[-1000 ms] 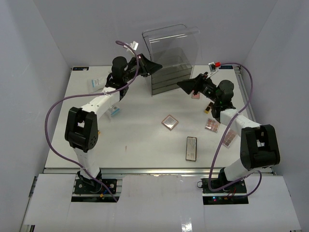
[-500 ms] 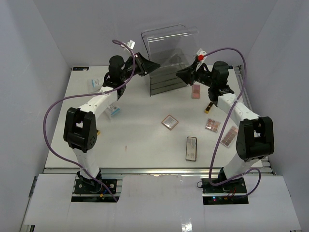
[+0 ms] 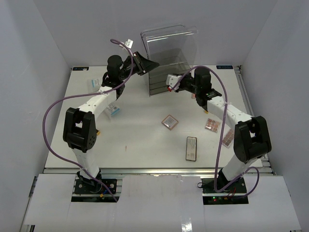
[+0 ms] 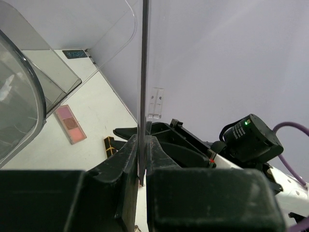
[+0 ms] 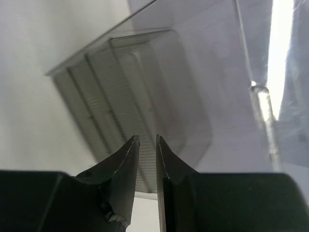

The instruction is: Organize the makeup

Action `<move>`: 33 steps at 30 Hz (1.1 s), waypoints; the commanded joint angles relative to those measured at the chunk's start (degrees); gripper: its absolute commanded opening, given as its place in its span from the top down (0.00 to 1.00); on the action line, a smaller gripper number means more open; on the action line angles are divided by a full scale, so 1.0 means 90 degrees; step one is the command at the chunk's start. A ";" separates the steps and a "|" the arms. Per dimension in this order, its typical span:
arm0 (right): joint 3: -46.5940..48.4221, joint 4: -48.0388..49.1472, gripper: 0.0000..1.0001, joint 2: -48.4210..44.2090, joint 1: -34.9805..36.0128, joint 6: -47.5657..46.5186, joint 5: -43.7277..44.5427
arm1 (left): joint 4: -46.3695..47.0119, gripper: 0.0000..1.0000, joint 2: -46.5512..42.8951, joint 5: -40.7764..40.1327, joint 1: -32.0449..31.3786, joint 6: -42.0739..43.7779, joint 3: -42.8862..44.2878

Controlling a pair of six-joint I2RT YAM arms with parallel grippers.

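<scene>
The makeup lies loose on the white table: a square palette (image 3: 169, 121), a black compact (image 3: 191, 148), two pink-brown palettes (image 3: 212, 125) (image 3: 228, 137) and white-blue sachets (image 3: 95, 83) (image 3: 114, 110). In the left wrist view a pink palette (image 4: 70, 130) and a small dark tube (image 4: 109, 144) lie beyond the jaws. My left gripper (image 3: 152, 64) (image 4: 144, 141) is shut on the thin edge of the clear acrylic box's raised lid. The right gripper (image 3: 173, 84) (image 5: 147, 138) hovers by the box's front right side. Its jaws stand almost together, with nothing between them.
The clear acrylic drawer box (image 3: 169, 53) (image 5: 145, 77) stands at the back centre, its stacked drawers facing the right wrist camera. White walls close in the table on three sides. Purple cables loop from both arms.
The right arm swung left from the back right toward the box's front, and its jaws closed from wide to nearly together. The left gripper kept its hold and barely moved.
</scene>
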 commanded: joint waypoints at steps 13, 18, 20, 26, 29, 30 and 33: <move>-0.1366 0.4269 0.71 -0.0094 0.0413 -0.2790 0.2105 | 0.0266 0.87 -0.0614 -0.0291 0.0164 -0.0115 -0.0041; -0.1410 0.5113 0.71 0.0020 0.0404 -0.2969 0.2177 | 0.0266 0.83 -0.0679 -0.0329 0.0173 -0.0134 -0.0183; -0.1367 0.5334 0.71 0.0088 0.0404 -0.3041 0.2198 | 0.0257 0.82 -0.0706 -0.0326 0.0176 -0.0134 -0.0213; -0.1256 0.5351 0.72 0.0056 0.0405 -0.2958 0.2247 | 0.0199 0.81 -0.0776 -0.0309 0.0219 -0.0115 -0.0244; -0.1226 0.5313 0.72 0.0023 0.0411 -0.2931 0.2264 | 0.0188 0.78 -0.0772 -0.0290 0.0251 -0.0118 -0.0254; -0.1214 0.5301 0.72 0.0011 0.0407 -0.2927 0.2268 | 0.0188 0.76 -0.0776 -0.0278 0.0262 -0.0122 -0.0254; -0.1139 0.5226 0.73 0.0022 0.0404 -0.2905 0.2270 | 0.0197 0.68 -0.0817 -0.0299 0.0270 -0.0134 -0.0302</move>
